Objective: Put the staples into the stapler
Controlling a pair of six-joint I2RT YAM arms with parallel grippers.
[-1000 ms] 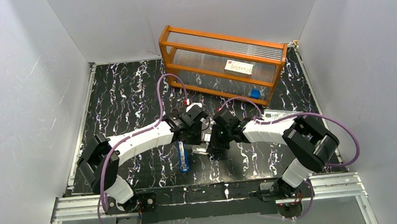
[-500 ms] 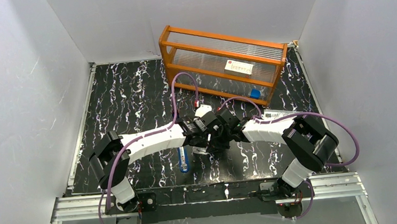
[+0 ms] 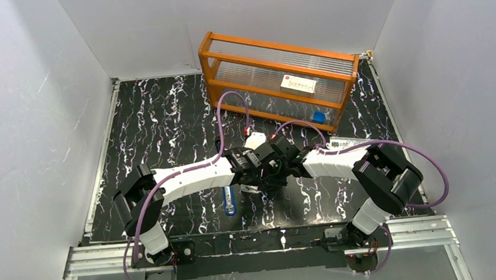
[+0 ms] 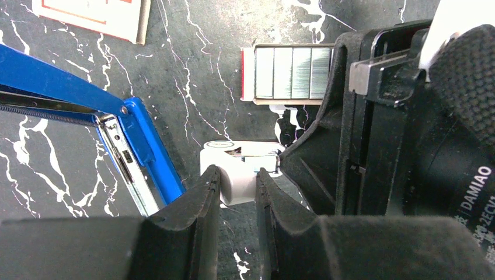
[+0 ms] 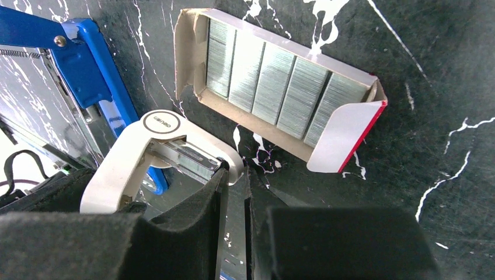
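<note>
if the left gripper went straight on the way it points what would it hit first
The white rounded object, which sits right between the left gripper's fingertips, seemingly gripped. Beyond it, slightly right, lie the staples in their open box, though depth is unclear.

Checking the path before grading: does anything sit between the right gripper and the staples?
Yes. The white rounded object lies right at the right gripper's fingertips, between them and the staples in their open box. The left gripper straddles that object too.
</note>
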